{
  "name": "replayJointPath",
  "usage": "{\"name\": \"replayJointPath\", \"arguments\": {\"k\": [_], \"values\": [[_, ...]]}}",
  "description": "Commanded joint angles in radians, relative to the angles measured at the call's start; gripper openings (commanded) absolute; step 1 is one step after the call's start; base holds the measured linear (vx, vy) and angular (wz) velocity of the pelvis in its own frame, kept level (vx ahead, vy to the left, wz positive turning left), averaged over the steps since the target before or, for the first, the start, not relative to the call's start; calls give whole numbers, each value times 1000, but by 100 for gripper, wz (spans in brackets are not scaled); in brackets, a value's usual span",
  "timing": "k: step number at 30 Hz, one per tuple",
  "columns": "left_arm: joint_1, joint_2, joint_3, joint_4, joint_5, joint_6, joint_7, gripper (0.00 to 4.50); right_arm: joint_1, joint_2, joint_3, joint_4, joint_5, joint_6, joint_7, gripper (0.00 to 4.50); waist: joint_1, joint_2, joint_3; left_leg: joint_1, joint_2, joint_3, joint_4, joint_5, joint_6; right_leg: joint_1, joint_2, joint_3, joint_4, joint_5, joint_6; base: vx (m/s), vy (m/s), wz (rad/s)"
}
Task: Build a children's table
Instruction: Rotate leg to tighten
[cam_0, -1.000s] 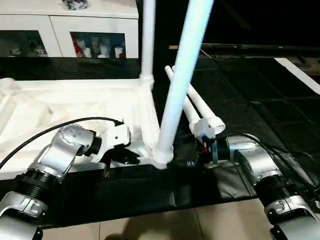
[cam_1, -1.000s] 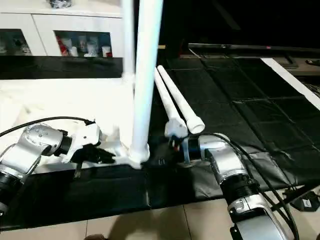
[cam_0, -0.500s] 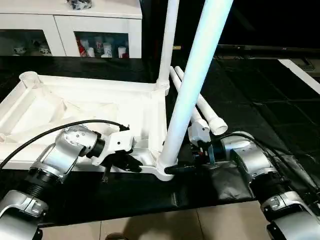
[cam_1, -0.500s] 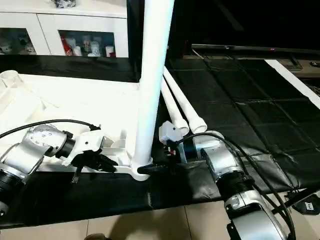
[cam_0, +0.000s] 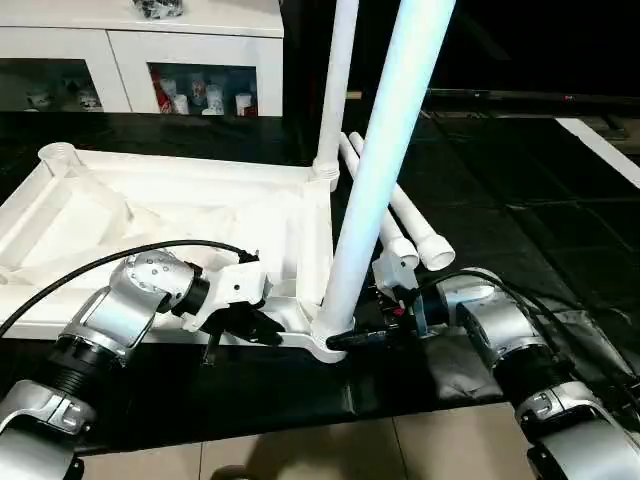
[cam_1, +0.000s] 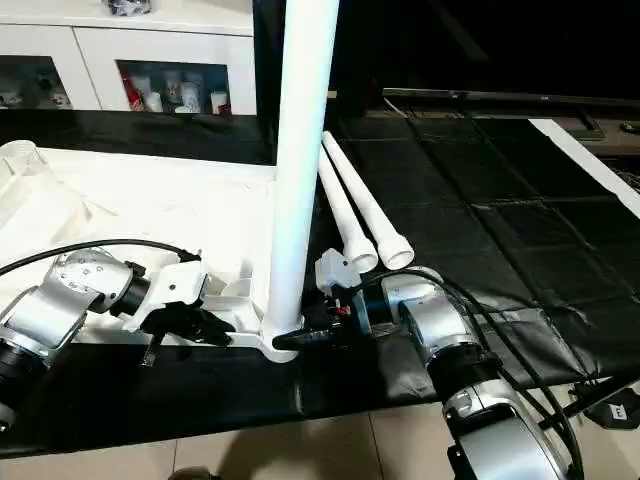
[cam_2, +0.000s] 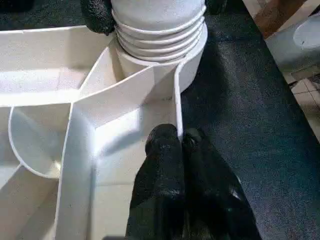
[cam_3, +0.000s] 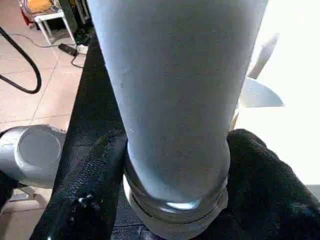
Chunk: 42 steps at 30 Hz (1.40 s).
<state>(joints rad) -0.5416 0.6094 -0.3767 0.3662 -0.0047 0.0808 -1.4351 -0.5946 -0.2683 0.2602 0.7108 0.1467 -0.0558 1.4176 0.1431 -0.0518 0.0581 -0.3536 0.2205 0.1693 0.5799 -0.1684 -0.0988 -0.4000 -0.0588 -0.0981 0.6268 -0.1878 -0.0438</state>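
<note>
The white table top (cam_0: 150, 210) lies upside down on a black mat, ribbed side up. One leg (cam_0: 335, 90) stands in its far right corner socket. Another leg (cam_0: 380, 150) stands in the near right socket, leaning a little to the right. My right gripper (cam_0: 345, 340) is shut on this near leg's ringed base (cam_3: 175, 150), a black finger (cam_3: 85, 200) on each side. My left gripper (cam_2: 177, 140) is shut on the table top's thin rim wall (cam_2: 176, 95) just beside that socket. Two loose legs (cam_0: 410, 215) lie on the mat to the right.
An empty corner socket (cam_0: 60, 155) shows at the table top's far left. A white cabinet with glass doors (cam_0: 150, 50) stands behind. The black mat (cam_0: 520, 200) runs on to the right, and its near edge meets tiled floor (cam_0: 300, 450).
The head camera's view has not shifted since a second ago. The near leg now leans slightly less to the right. The left gripper keeps its hold; the right has just closed on the near leg.
</note>
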Motion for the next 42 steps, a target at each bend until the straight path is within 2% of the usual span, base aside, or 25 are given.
{"name": "replayJointPath", "arguments": {"k": [1,5,6,8,9,10,11,12,14,15,16,18,19,20,21,22,23,25,28,29,32,33,35,38,42], "values": [[-9,-6,-33,-28,5,-24,-41,0,-15,-4,-5,7,4,-21,12,272,-7,23,-71,8,22,-1,-60,-206,10,55,-82,62,-75,-195,-172,0,0,0],[-3,-18,-19,-23,2,3,-6,0,-6,-2,-14,2,15,-15,13,270,-7,23,-71,9,22,0,-60,-210,9,55,-82,62,-75,-196,-175,0,0,0],[-5,-40,4,-12,3,53,57,0,8,3,-24,-12,27,3,0,270,-8,26,-71,10,23,0,-60,-214,7,55,-82,62,-76,-192,-177,0,0,0],[-8,-69,33,2,1,94,129,0,19,16,-40,-21,35,26,-38,270,-4,24,-70,15,23,1,-59,-227,7,51,-82,62,-79,-206,-180,0,0,0],[-8,-73,37,4,0,98,139,0,20,19,-42,-21,36,32,-47,269,-5,24,-69,13,22,0,-60,-231,6,53,-83,62,-80,-223,-178,0,0,0],[-17,-129,94,21,-9,165,274,0,21,65,-82,-5,51,108,-170,269,-5,26,-69,12,22,0,-60,-234,3,53,-83,62,-80,-233,-176,0,0,0],[-17,-129,94,21,-9,165,274,0,21,65,-82,-5,51,108,-170,269,-9,22,-65,11,20,-1,-60,-234,-4,52,-83,62,-83,-255,-169,0,0,0],[-27,-185,152,17,-16,261,414,0,24,126,-111,13,57,153,-296,269,-15,23,-65,9,21,-4,-62,-244,-20,53,-86,62,-82,-291,-161,0,0,0],[-27,-222,187,-8,-26,336,486,0,18,177,-123,39,48,160,-401,269,-20,20,-67,7,17,-7,-63,-250,-27,57,-89,57,-90,-348,-134,0,0,0],[-25,-236,199,-22,-32,367,507,0,12,199,-128,54,41,157,-449,269,-36,19,-67,-2,14,-10,-63,-243,-27,62,-89,55,-91,-361,-123,0,0,0],[-25,-236,199,-22,-32,367,507,0,12,199,-128,54,41,157,-449,268,-36,19,-67,-2,14,-10,-63,-243,-27,62,-89,55,-91,-361,-123,0,0,0],[-22,-255,210,-41,-35,401,532,0,-2,228,-138,80,38,162,-513,268,-49,20,-67,-2,11,-8,-60,-229,-13,57,-86,57,-95,-342,-126,0,0,0],[-19,-279,219,-64,-30,438,565,0,-25,265,-152,115,35,162,-596,268,-51,16,-67,-2,10,-7,-58,-225,-9,58,-86,57,-95,-343,-125,0,0,0],[-16,-336,225,-110,-11,496,630,0,-84,333,-191,193,42,184,-756,268,-55,20,-68,-3,11,-8,-59,-213,-10,58,-88,57,-92,-336,-133,0,0,0],[-16,-351,224,-123,-7,510,643,0,-98,346,-196,211,39,186,-790,268,-63,21,-68,-6,11,-9,-60,-196,-18,60,-86,56,-90,-324,-135,0,0,0],[-16,-363,223,-133,-4,520,653,0,-109,355,-198,225,36,188,-817,268,-64,21,-69,-6,11,-10,-60,-193,-20,60,-85,54,-90,-322,-133,0,0,0],[-17,-378,215,-149,1,537,662,0,-121,366,-201,236,23,193,-842,268,-66,20,-68,0,12,-7,-58,-202,-15,54,-82,55,-93,-310,-134,0,0,0],[-15,-384,184,-181,12,560,664,0,-128,376,-210,237,-9,182,-862,268,-68,25,-72,2,15,-5,-57,-185,-4,55,-80,60,-82,-212,-159,0,0,0],[-14,-380,175,-184,16,559,661,0,-127,377,-214,235,-10,181,-859,268,-66,25,-73,1,14,-4,-57,-167,12,57,-78,60,-76,-144,-176,0,0,0],[-14,-373,167,-187,20,560,663,0,-126,378,-222,234,-6,179,-863,303,-64,27,-72,1,13,-3,-56,-167,15,57,-78,60,-75,-136,-180,0,0,0],[-14,-350,171,-173,24,564,672,0,-129,365,-230,241,-4,166,-859,341,-60,30,-69,4,13,-2,-59,-202,8,56,-80,60,-83,-187,-169,0,0,0],[-12,-334,169,-169,39,564,668,0,-136,358,-235,255,-1,144,-860,361,-60,32,-67,7,13,-4,-61,-233,0,54,-82,59,-89,-245,-155,0,0,0],[-11,-325,170,-162,41,558,662,0,-136,352,-234,255,-1,135,-855,361,-60,31,-66,8,13,-4,-61,-244,-5,52,-81,60,-92,-269,-148,0,0,0],[-12,-315,170,-153,44,547,653,0,-135,346,-233,253,-1,127,-847,394,-60,31,-66,7,15,-5,-62,-245,-6,52,-81,60,-90,-260,-152,0,0,0],[-5,-227,147,-121,49,442,552,0,-112,290,-215,201,-23,91,-752,428,-58,31,-66,5,14,-5,-62,-241,3,52,-81,61,-91,-249,-153,0,0,0]]}}
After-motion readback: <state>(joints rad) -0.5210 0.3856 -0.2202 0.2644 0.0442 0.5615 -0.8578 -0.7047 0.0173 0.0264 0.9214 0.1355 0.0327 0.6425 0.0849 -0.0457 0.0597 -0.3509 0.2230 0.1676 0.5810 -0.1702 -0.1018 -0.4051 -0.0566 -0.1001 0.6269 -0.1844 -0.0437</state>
